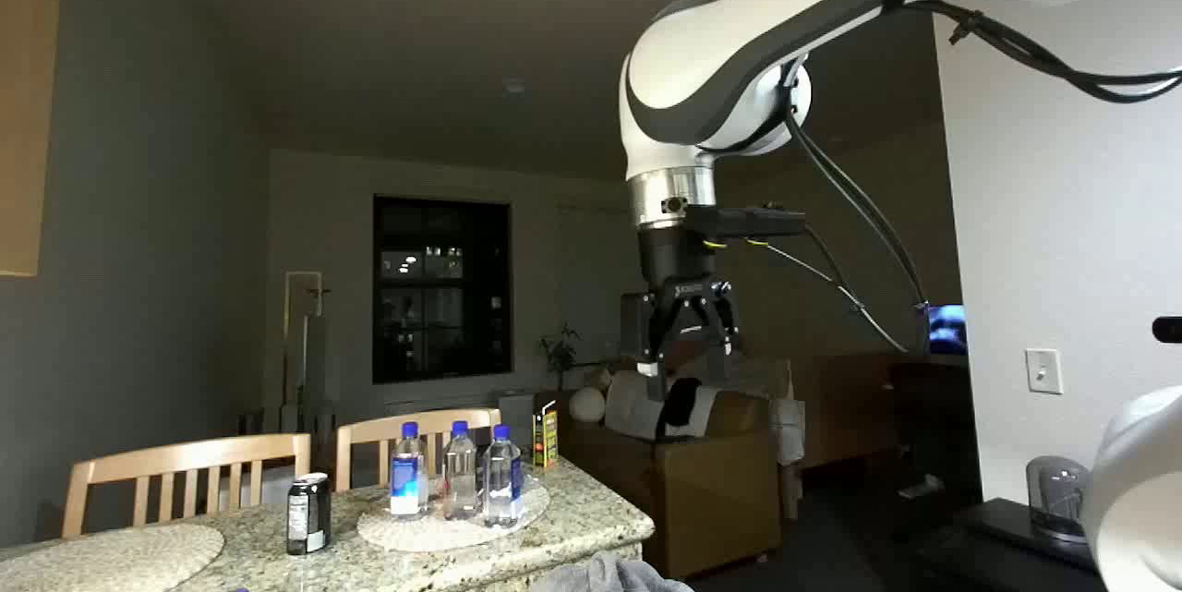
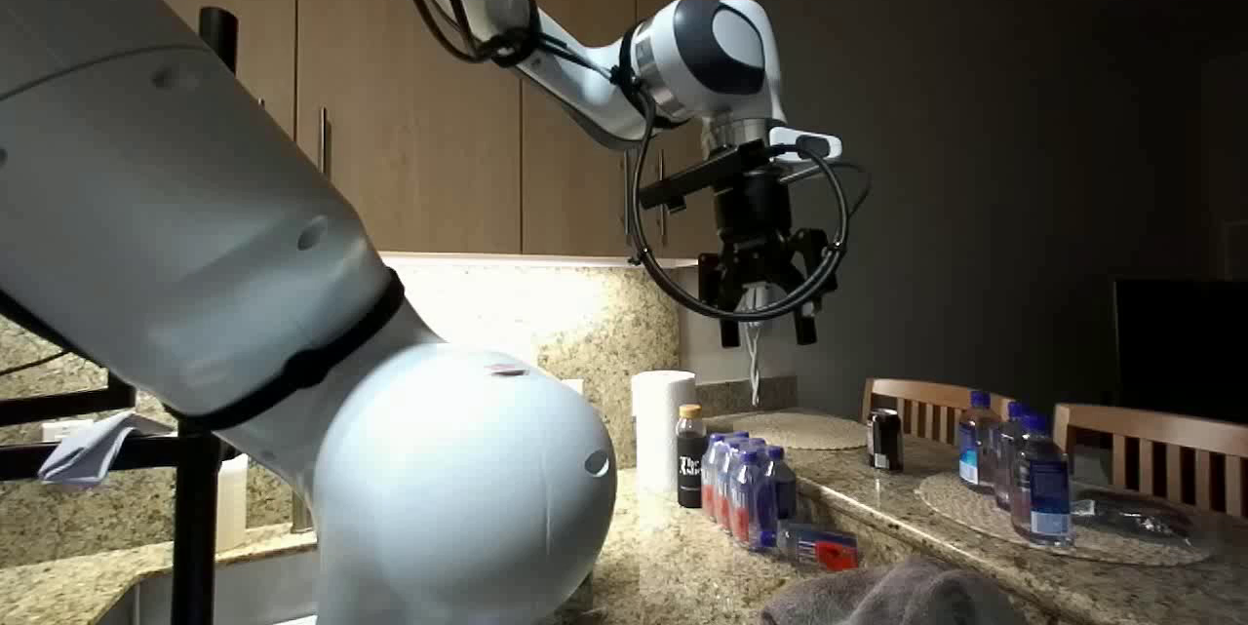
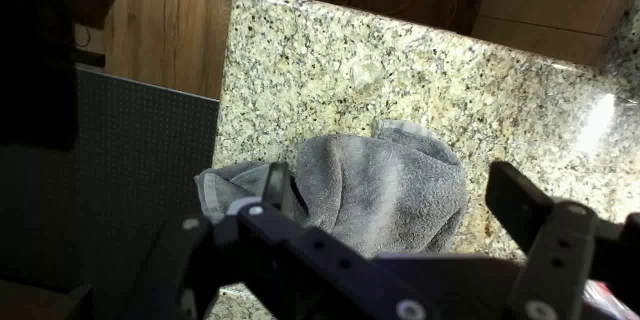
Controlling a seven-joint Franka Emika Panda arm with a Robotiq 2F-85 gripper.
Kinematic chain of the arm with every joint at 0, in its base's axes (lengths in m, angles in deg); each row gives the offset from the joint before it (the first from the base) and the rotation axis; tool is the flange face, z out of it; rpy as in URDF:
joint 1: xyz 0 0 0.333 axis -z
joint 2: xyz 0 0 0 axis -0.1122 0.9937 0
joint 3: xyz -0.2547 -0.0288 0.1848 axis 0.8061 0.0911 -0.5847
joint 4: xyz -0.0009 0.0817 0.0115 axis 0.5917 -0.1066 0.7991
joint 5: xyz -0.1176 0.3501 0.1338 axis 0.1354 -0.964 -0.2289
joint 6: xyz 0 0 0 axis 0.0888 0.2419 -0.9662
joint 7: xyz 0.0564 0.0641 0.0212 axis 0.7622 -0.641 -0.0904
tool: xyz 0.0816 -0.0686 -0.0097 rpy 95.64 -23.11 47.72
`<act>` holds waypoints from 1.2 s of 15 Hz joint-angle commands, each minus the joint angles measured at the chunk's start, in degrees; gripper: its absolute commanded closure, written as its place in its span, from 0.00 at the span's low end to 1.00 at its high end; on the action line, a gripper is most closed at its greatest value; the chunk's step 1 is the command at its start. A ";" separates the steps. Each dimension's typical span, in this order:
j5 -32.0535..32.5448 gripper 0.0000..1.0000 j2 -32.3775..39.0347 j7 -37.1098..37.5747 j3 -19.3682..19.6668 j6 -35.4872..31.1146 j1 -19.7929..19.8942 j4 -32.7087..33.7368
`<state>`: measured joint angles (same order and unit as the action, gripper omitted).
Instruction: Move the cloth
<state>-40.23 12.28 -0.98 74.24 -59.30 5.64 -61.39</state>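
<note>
The grey cloth (image 3: 390, 185) lies bunched in folds on the granite counter (image 3: 320, 70) in the wrist view, with one end at the counter's left edge. Its top shows at the bottom edge of both exterior views (image 1: 605, 575) (image 2: 897, 596); the rest is cut off there. My gripper (image 3: 392, 180) is open and empty, fingers pointing down, high above the counter. In the wrist view the cloth's main heap shows between the two fingers, and its lower part is hidden behind the gripper. The gripper also shows in both exterior views (image 1: 687, 375) (image 2: 767, 331), well apart from the cloth.
Three water bottles (image 1: 459, 472) stand on a woven mat on the raised counter, near a dark can (image 1: 308, 514). Several more bottles (image 2: 746, 488), one lying down, stand by a paper towel roll (image 2: 663, 430). A pale cloth (image 2: 93, 449) hangs on a black frame.
</note>
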 commanded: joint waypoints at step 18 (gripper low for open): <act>-0.16 0.00 0.77 0.58 -0.12 -1.44 -0.28 -0.08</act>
<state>-40.23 12.30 -0.97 74.24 -59.36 5.63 -61.39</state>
